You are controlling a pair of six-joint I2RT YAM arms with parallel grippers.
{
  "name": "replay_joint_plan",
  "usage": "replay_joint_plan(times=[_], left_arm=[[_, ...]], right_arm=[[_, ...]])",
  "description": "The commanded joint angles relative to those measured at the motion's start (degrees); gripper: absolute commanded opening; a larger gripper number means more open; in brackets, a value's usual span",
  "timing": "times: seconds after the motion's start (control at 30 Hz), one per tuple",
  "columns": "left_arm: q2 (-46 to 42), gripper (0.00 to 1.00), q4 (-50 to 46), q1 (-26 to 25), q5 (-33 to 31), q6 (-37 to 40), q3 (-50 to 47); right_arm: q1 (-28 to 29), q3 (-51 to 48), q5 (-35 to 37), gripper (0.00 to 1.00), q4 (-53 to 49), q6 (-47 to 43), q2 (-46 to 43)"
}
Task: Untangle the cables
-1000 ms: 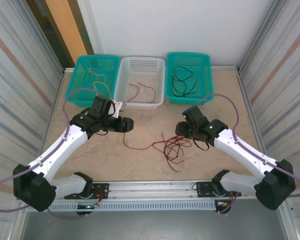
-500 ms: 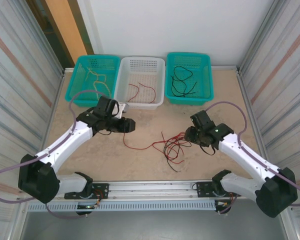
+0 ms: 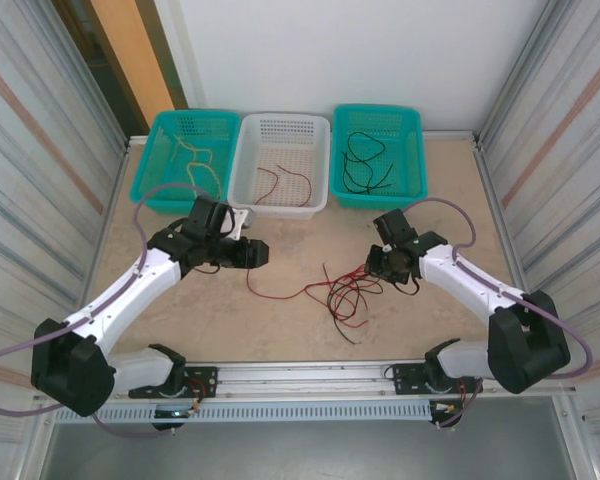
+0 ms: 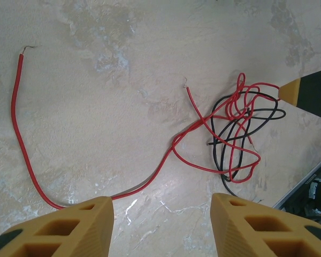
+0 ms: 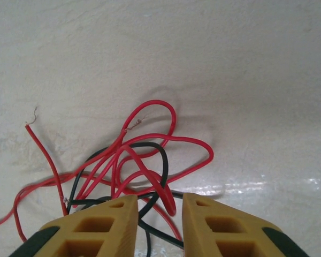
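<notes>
Red and black cables [image 3: 348, 290] lie knotted together in the middle of the beige counter [image 3: 280, 325], and one long red strand [image 4: 21, 134] runs from the knot toward the left. You see the left pincer [image 3: 261, 252] half open above this strand, with nothing in its grasp. The right pincer [image 3: 373, 266] stands at the right edge of the knot; its fingers [image 5: 112, 217] are close to each other but a clear gap shows between them, and red and black loops cross this gap. More cables rest in the baskets [image 3: 277, 208] behind.
</notes>
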Motion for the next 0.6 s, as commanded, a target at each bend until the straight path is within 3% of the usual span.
replay_joint_plan(times=[0.0,0.13,0.23,0.57], left_arm=[[-1.2,0.52,0.6,0.0,0.6,0.2,-0.1],[-1.2,0.51,0.7,0.0,0.8,0.2,-0.1],[-1.4,0.52,0.5,0.0,0.7,0.3,0.4],[-1.9,0.54,5.4,0.0,6.4,-1.6,3.9]], right_arm=[[-0.4,1.1,-1.0,0.22,1.4,-1.6,1.7],[-0.2,1.3,-1.2,0.13,1.1,-2.4,2.5],[0.3,2.4,-1.0,0.00,-0.6,-3.3,1.2],[15.7,14.5,6.3,0.00,-3.4,-11.1,-12.2]])
